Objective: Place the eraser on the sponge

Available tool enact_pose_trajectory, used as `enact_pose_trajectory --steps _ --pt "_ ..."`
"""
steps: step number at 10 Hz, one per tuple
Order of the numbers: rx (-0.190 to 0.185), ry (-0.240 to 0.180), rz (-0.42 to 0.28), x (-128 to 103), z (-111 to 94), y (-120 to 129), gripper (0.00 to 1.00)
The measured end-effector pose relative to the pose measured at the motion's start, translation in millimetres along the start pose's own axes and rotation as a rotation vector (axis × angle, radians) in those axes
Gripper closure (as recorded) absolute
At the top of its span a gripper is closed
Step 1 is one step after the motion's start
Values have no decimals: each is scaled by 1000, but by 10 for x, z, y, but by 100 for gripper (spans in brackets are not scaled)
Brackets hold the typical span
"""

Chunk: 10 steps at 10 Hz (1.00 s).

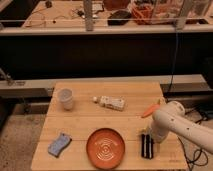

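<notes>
The eraser (pixel 146 146), a black oblong block with pale stripes, lies on the wooden table (pixel 85 125) near the front right, just right of the orange plate (pixel 105 147). The sponge (pixel 59 144), a small blue-grey wavy pad, rests at the front left of the table, well apart from the eraser. My white arm (pixel 176 122) comes in from the right, and the gripper (pixel 151 135) hangs at its end directly over the eraser's far end.
A white cup (pixel 65 98) stands at the back left. A white patterned bottle (pixel 112 103) lies at mid-back, and a small orange carrot (pixel 149 110) lies beside my arm. A dark shelf and railing run behind the table.
</notes>
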Motion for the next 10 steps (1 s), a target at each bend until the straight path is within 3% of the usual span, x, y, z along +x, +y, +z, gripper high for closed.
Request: enact_pose_trajectory --steps 10 --pt "-9 4 -60 -91 -16 -41 20"
